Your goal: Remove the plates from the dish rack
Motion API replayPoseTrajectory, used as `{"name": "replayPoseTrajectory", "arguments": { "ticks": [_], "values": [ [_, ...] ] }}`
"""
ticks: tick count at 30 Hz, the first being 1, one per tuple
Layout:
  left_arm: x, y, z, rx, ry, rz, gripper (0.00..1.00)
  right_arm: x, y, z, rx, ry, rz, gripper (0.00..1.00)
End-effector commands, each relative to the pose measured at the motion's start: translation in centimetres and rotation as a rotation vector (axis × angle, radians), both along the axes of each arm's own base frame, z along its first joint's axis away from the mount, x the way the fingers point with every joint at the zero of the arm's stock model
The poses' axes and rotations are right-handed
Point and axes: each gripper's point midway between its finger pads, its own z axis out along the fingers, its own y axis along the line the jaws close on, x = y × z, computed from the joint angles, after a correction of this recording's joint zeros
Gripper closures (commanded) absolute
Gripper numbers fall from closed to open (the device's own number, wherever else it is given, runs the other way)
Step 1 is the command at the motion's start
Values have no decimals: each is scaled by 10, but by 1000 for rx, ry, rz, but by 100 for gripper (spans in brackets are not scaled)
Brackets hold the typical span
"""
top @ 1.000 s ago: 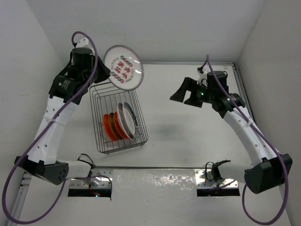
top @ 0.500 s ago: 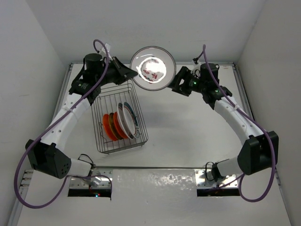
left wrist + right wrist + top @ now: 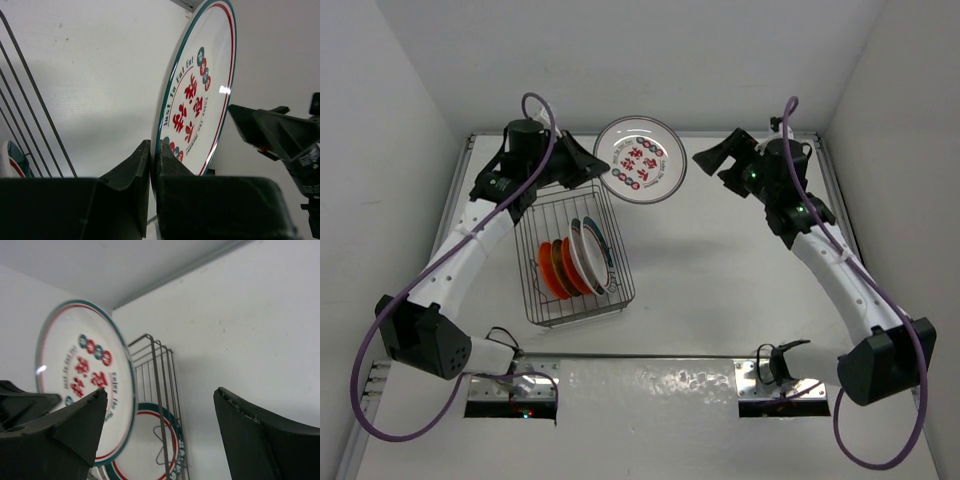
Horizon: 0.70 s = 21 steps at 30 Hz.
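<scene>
Here, left gripper (image 3: 602, 166) pinching raised plate (image 3: 640, 172), right gripper (image 3: 715, 163) splayed nearby

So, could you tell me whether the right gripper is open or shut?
Open: the right gripper has its fingers wide apart, holding nothing.

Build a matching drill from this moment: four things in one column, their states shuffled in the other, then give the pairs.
Column one
1. left gripper
2. right gripper
3. red-motif plate
4. orange plates

Column two
A. standing on edge in the dish rack
B. open, holding nothing
C. gripped by its rim, outside the rack
D. shut on a plate's rim

Pairs: 1-D, 2-B, 3-C, 4-A
</scene>
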Motion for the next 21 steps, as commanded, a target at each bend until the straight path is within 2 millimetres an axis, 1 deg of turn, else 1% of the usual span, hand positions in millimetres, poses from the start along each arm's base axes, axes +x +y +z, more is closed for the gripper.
{"name": "replayPoseTrajectory", "arguments": {
  "ticks": [1,2,3,4,5,6,7,8,9,10,11,12,13,14,15,16,17,18,19,20,21],
  "values": [
    [1,-8,19,-47,-64,-14,100,4,-11,33,51,-130,-86,17],
    [2,-11,23,-62,-79,-29,100,5,-12,33,61,-155,-94,17],
    [1,-13,26,-78,-83,-38,100,5,-9,33,69,-157,-75,18],
    [2,-15,28,-87,-88,-51,100,7,-3,36,76,-156,-46,19],
    [0,-19,28,-101,-92,-77,100,4,11,37,89,-152,37,21],
    [-1,-21,29,-107,-93,-87,100,6,19,34,98,-135,75,21],
    [-2,-22,31,-117,-100,-96,100,13,28,28,108,-112,109,22],
    [1,-25,23,-115,-81,-102,100,11,38,26,142,-98,163,26],
    [0,-27,21,-120,-76,-118,100,12,44,28,160,-105,191,30],
    [-1,-29,21,-126,-74,-127,100,16,48,27,176,-101,206,33],
    [0,-30,18,-126,-62,-137,97,18,52,27,183,-97,226,37],
    [-2,-32,17,-128,-59,-151,95,15,60,26,192,-79,272,43],
    [-2,-32,14,-124,-56,-155,93,20,64,24,196,-72,293,50],
    [0,-33,10,-119,-50,-156,86,20,67,27,205,-80,310,58],
    [2,-33,8,-114,-47,-156,79,20,69,27,210,-80,320,85],
    [2,-31,1,-94,-26,-152,71,21,67,21,198,-58,306,100],
    [10,-26,-3,-60,-18,-111,50,23,60,19,181,-51,272,100],
    [14,-20,-4,-22,-15,-79,35,26,50,11,157,-22,220,100],
    [10,-8,-20,62,39,-42,19,31,26,-17,97,72,84,100],
    [22,14,-9,143,16,84,0,36,4,-29,85,114,-13,100],
    [24,28,-7,214,9,134,0,39,-12,-42,77,146,-78,100]
  ]
}}
